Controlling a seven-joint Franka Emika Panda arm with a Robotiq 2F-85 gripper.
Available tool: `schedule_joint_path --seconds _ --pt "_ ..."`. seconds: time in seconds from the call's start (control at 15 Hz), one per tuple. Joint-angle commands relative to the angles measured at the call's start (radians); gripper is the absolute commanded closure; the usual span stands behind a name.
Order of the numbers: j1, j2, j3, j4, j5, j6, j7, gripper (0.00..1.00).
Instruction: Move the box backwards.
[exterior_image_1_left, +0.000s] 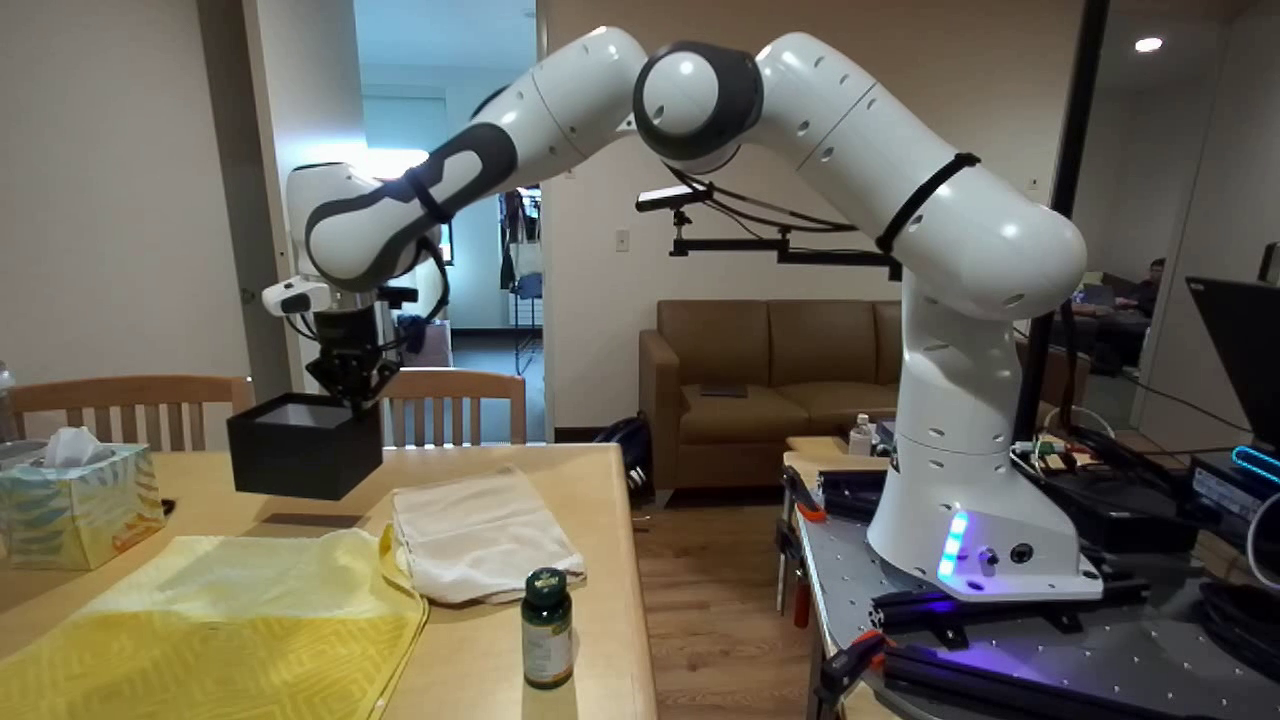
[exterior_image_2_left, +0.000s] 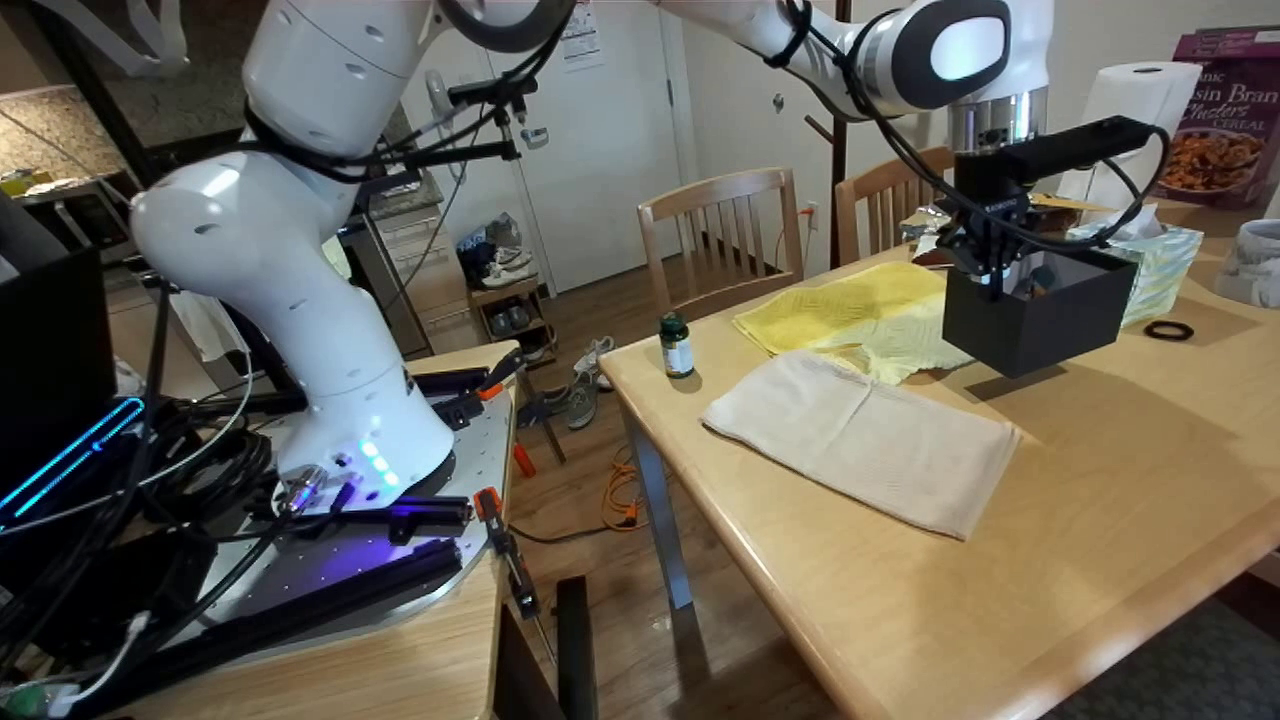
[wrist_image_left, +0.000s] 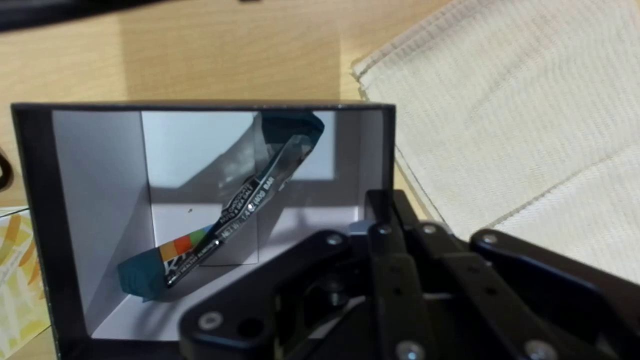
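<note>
Box (exterior_image_1_left: 300, 450), black outside and pale within, hangs just above the desk (exterior_image_1_left: 592, 500), touching nothing below. The jaws are clamped on the rim of one upright wall, the side toward the robot's base (exterior_image_1_left: 980, 520). I judge the box to be stiff, light cardboard, a little smooth, not fragile; a hard squeeze could crease so thin a wall. Held by one side only, it may droop at the far end; the middle of that wall, where the jaws appear to sit, seems a fair hold. A snack wrapper (wrist_image_left: 237, 215) lies loose inside and could slide if the box tips. Near the box stands a tissue carton (exterior_image_1_left: 85, 505); toward the base are a cream cloth (exterior_image_1_left: 480, 535) and an upright bottle (exterior_image_1_left: 547, 640).
</note>
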Motion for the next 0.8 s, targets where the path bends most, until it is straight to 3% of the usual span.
schedule_joint_path --seconds 0.0,0.73 --pt "-0.013 0.018 0.016 0.038 0.024 -0.019 -0.011 0.99" --pt "-0.013 0.016 0.008 0.034 0.043 0.005 0.093 0.99"
